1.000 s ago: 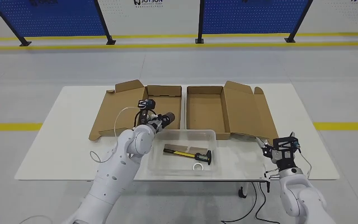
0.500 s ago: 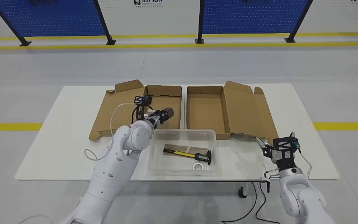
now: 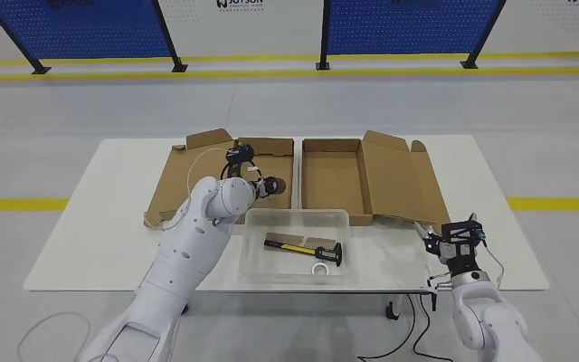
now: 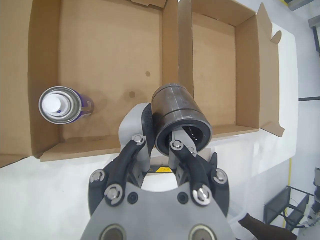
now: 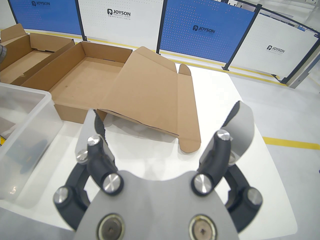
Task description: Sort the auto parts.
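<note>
My left gripper [image 4: 163, 128] is shut on a dark steel cylinder sleeve [image 4: 178, 117], one finger inside its bore and one outside. It hangs above the near right part of the left cardboard box [image 4: 107, 58], where a spray can [image 4: 60, 104] stands upright. From above, the sleeve [image 3: 275, 187] sits at the left box's [image 3: 271, 154] near edge. The right cardboard box [image 3: 330, 181] holds nothing. A clear plastic bin [image 3: 294, 217] holds a digital caliper [image 3: 303, 246] and a small white part [image 3: 318, 269]. My right gripper [image 5: 167, 121] is open over the table's near right corner.
The right box's flat lid [image 5: 152, 96] lies open between that box and my right gripper. The bin's corner [image 5: 37, 106] is close beside the right box. Blue and white fence panels [image 5: 120, 13] stand behind the table.
My left arm has kept the sleeve nearly in place over the left box. The right arm has kept still.
</note>
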Tool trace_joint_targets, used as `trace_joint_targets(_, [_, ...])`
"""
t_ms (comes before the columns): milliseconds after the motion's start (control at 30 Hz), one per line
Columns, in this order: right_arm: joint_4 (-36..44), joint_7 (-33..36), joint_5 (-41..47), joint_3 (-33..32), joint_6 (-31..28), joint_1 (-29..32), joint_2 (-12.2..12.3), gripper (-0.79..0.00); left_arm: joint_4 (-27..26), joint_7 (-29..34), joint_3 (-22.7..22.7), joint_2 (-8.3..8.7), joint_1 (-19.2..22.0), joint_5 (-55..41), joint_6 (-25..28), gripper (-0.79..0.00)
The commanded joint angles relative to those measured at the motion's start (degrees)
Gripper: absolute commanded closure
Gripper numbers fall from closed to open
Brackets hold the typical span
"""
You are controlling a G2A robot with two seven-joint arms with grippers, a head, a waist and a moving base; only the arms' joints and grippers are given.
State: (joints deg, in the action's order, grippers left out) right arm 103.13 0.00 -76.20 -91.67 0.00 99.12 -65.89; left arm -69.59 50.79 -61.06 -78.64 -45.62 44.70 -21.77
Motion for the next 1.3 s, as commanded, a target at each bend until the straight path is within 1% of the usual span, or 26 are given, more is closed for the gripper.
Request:
trace_joint_targets(0, [0.0,0.0,0.0,0.0,0.0,0.0,0.0,-0.785,1.84,0.24,1.02,-0.39,1.23,-0.36,-0.25,0.0])
trace_joint_targets(300, [0.0,0.0,0.0,0.0,0.0,0.0,0.0,-0.785,11.36,1.56,5.16,-2.25,6.47,-1.51,-0.29,0.0])
trace_joint_targets(633, [0.0,0.0,0.0,0.0,0.0,0.0,0.0,-0.785,19.74,0.87,8.37,-4.25,10.62,-2.62,0.52,0.0])
trace_joint_targets(900, [0.0,0.0,0.0,0.0,0.0,0.0,0.0,-0.785,24.2,0.14,9.81,-5.52,12.6,-3.34,0.98,0.0])
trace_joint_targets(1167, [0.0,0.0,0.0,0.0,0.0,0.0,0.0,-0.785,27.39,-0.19,10.52,-6.44,13.83,-3.84,1.23,0.0])
trace_joint_targets(1267, [0.0,0.0,0.0,0.0,0.0,0.0,0.0,-0.785,28.24,-0.41,10.83,-6.8,14.14,-3.95,1.33,-0.022])
